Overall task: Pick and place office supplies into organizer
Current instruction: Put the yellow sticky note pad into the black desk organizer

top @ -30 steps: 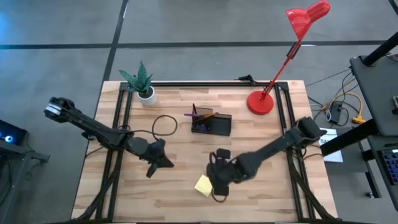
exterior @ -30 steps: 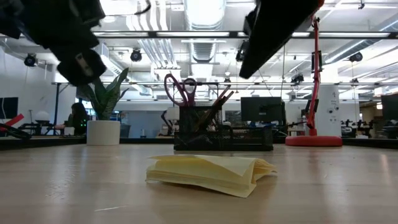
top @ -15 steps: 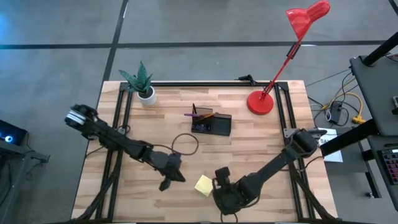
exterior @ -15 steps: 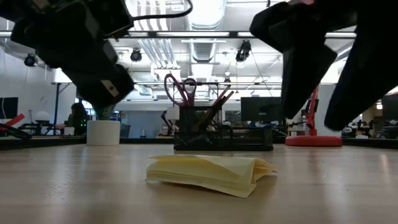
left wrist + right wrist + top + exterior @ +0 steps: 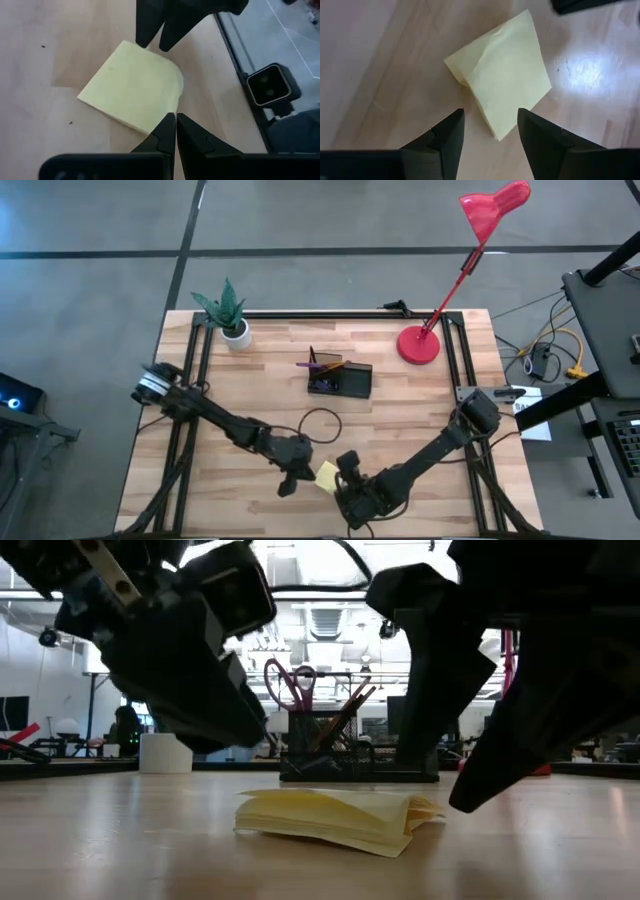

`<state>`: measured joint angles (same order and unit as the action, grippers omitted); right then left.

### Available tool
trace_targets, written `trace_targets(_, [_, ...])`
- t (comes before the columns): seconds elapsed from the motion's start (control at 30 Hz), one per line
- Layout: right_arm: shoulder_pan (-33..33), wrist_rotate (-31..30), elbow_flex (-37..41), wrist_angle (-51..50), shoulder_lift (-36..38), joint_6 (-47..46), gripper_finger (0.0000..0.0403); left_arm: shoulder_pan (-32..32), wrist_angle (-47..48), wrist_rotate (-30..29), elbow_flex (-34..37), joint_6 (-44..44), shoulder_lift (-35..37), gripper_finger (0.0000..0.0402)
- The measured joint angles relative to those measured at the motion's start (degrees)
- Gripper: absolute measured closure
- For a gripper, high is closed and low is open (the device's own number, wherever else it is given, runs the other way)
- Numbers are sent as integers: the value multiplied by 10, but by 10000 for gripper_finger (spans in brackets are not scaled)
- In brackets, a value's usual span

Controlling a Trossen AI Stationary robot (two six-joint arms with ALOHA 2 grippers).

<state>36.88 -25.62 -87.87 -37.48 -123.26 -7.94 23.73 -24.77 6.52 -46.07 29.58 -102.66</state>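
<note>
A yellow sticky-note pad (image 5: 326, 475) lies flat on the wooden bench (image 5: 420, 410) near its front edge, roughly midway between the left and right sides. Seen from the low camera, the pad (image 5: 340, 819) rests on the wood with its top sheets lifting and curling at one end.

Both arms reach toward it. The left gripper (image 5: 292, 479) hangs just beside the pad on its left side, and its fingers (image 5: 162, 137) are pressed together with nothing between them; in its own wrist picture the tips point at the pad (image 5: 132, 89) from one edge. The right gripper (image 5: 348, 476) sits just to the pad's right, closer to the front edge of the bench. Its fingers (image 5: 449, 134) stand partly open (nothing is caught between them), and the pad (image 5: 505, 95) lies on the wood ahead of the gap. In the low view both grippers show as dark masses just above the bench on either side of the pad; whether either one touches the paper cannot be told.

The black organizer (image 5: 340, 378) stands well back from the pad, toward the middle of the bench, with purple-handled scissors (image 5: 290, 682) and pencils (image 5: 352, 703) upright in its taller part. A potted plant (image 5: 228, 311) stands at the back left corner and a red lamp (image 5: 420, 343) near the back right corner.
</note>
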Motion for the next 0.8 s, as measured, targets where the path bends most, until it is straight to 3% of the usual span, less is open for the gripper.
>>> trace_targets(0.37, [0,-41,3,44,-7,80,230,-1,-2,0,-6,0,-31,402])
trace_targets(0.67, [0,-39,12,63,-7,84,230,-8,-3,-2,-5,-2,-31,402])
trace_targets(0.8, [0,-1,30,109,-7,109,230,-10,-3,-5,-5,-3,-31,402])
